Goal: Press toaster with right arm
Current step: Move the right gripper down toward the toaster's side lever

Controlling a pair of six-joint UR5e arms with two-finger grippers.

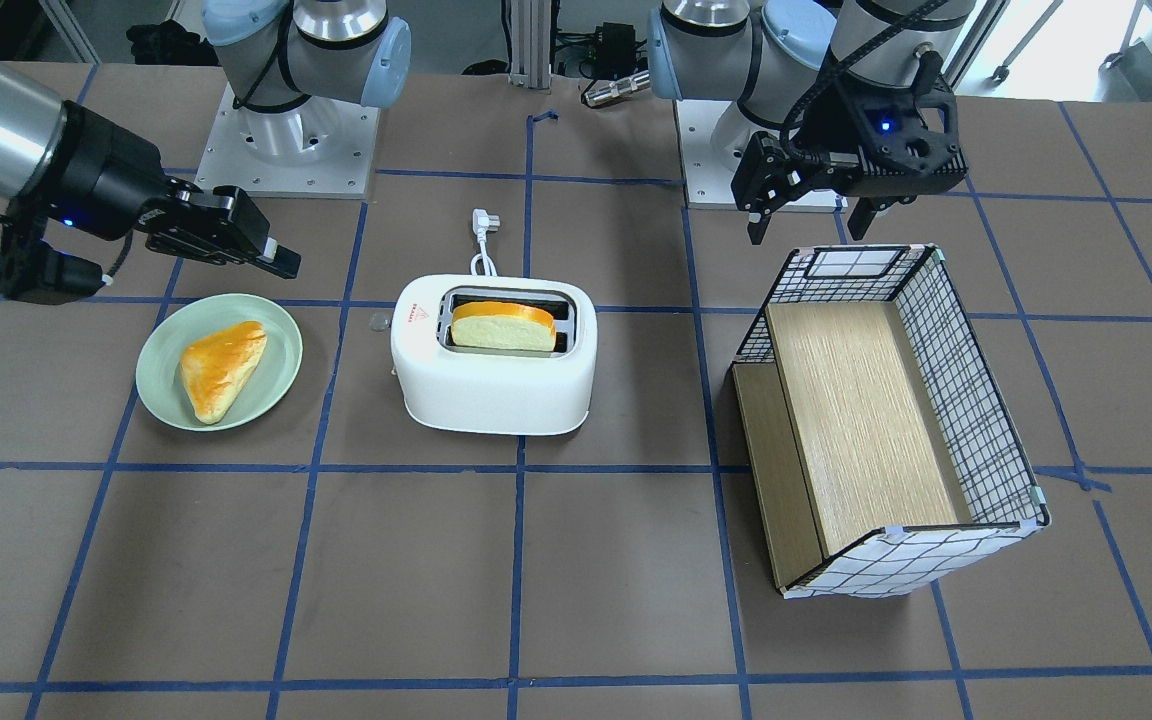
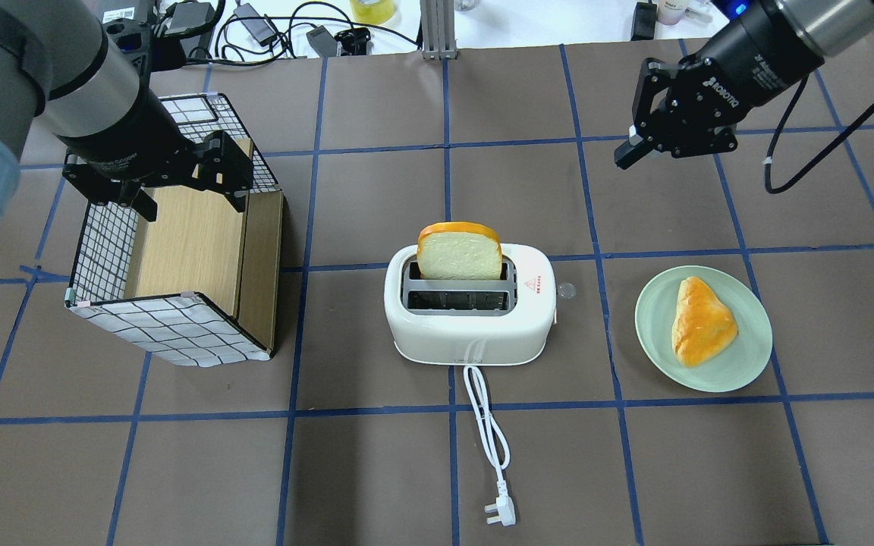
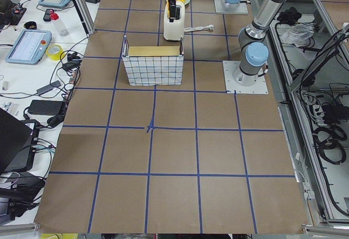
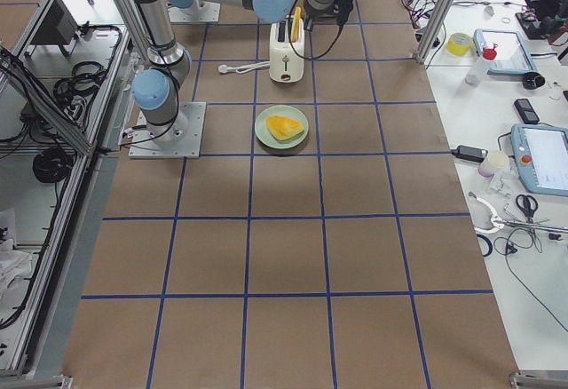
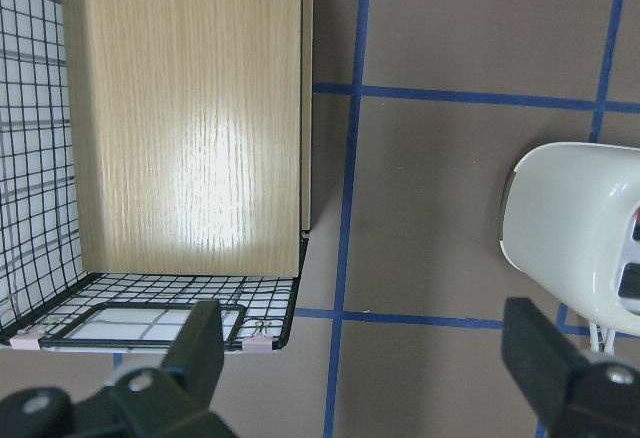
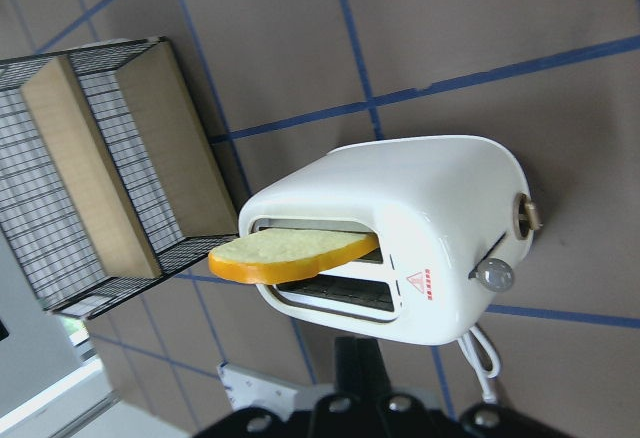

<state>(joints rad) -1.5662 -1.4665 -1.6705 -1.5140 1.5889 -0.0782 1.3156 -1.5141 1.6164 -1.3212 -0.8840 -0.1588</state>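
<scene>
Toaster point(image 2: 471, 341) sits untouched, right gripper point(image 2: 624, 158) closed, empty, well apart

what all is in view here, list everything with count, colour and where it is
toaster: one, white, middle of the table
bread slice: one, pale with an orange crust, upright in the toaster slot farther from the robot
cord and plug: one, white, trailing from the toaster toward the robot
plate: one, pale green, on the robot's right of the toaster
pastry: one, orange-yellow, triangular, on the plate
basket: one, black-and-white wire grid with wood panels, on the robot's left of the toaster
table: one, brown with blue tape lines
left gripper: one, black, open, over the basket
right gripper: one, black, shut, in the air beyond the plate, clear of the toaster
</scene>
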